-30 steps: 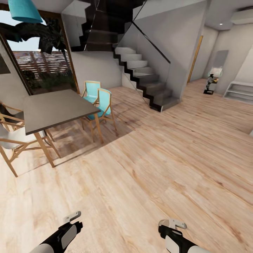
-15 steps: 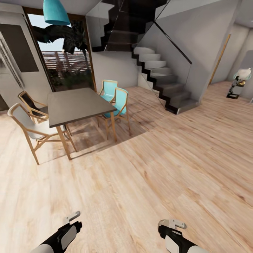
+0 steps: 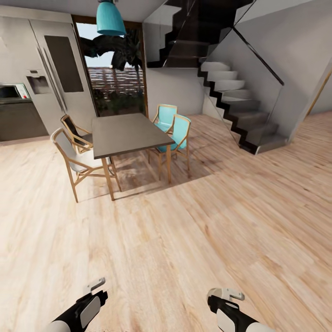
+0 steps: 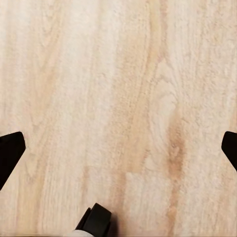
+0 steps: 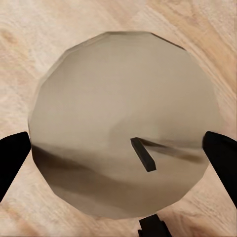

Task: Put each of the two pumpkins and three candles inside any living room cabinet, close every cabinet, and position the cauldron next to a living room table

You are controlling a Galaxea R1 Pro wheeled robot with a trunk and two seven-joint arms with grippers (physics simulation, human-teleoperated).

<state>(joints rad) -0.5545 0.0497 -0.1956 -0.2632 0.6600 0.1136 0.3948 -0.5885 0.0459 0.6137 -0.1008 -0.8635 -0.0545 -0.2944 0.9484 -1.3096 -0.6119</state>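
A beige-grey candle with a short dark wick sits between the two black fingertips of my right gripper, which is shut on it above the wooden floor. My left gripper is open, its fingertips far apart with only floorboards between them. In the head view both arms hang low at the front, the left gripper and the right gripper over bare floor. The pumpkins, the cabinet and the cauldron are out of view.
A grey-topped dining table with wooden legs stands ahead on the left, with two turquoise chairs and one pale and one dark chair around it. A staircase rises at the right. A fridge and kitchen counter stand at the far left.
The head camera has turned left, so the table and stairs slid rightward in the picture and the fridge came into view. Both arms hold the same pose.
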